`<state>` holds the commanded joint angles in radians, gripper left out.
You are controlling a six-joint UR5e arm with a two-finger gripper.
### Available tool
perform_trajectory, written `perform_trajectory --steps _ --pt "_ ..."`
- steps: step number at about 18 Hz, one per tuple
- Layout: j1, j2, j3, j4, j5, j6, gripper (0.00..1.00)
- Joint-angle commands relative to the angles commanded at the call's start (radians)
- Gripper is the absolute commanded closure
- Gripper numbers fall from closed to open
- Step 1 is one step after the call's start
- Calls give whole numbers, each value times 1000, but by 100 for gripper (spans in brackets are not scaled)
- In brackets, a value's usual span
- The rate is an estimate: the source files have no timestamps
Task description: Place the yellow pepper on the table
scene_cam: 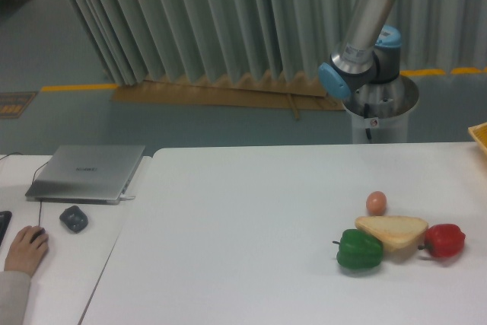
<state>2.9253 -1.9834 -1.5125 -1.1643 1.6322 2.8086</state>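
Yellow pepper: not in view; no yellow fruit lies anywhere on the bench (243, 218), so by judgement it is off frame, and placement is not yet done. Listing left to right. At nine o'clock of the frame, on the adjoining white desk (68, 264): a person's hand (25, 249) resting on a mouse at the lower edge, a closed silver laptop (86, 173) above it, and a small dark grey object (74, 218) just at half past six of the laptop; these belong to an operator's station and sit well apart from the work area. Centre: broad bare white bench surface, presumably kept open as the drop zone. At four o'clock of the frame, a tight cluster: green pepper (359, 250) touching the left end of a bread wedge (393, 231); a small brown egg (376, 202) at twelve o'clock of the wedge, just beside it; red pepper (444, 240) against the wedge's right end. At one o'clock: the robot arm (365, 36), grey link and blue joints rising from a round pedestal (379, 116) behind the bench and leaving the top of the frame. Fingers: out of frame, so whether they are apart, together or clamped on anything cannot be told.
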Motion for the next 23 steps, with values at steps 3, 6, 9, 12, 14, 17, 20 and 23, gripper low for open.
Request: perform_trajectory --steps 3,6,9,12,14,17,20,23 --pt "5 -2 -15 29 15 12 0" --pt "5 -8 -26 37 21 14 0" --pt "3 -11 -41 51 21 12 0" --pt "3 -14 -41 61 21 11 0" --pt "8 -21 -43 66 21 12 0" --pt "17 -21 -46 66 21 8 3" --pt "18 -23 -48 64 37 -7 46" --pt "18 -20 -48 61 55 -24 57"
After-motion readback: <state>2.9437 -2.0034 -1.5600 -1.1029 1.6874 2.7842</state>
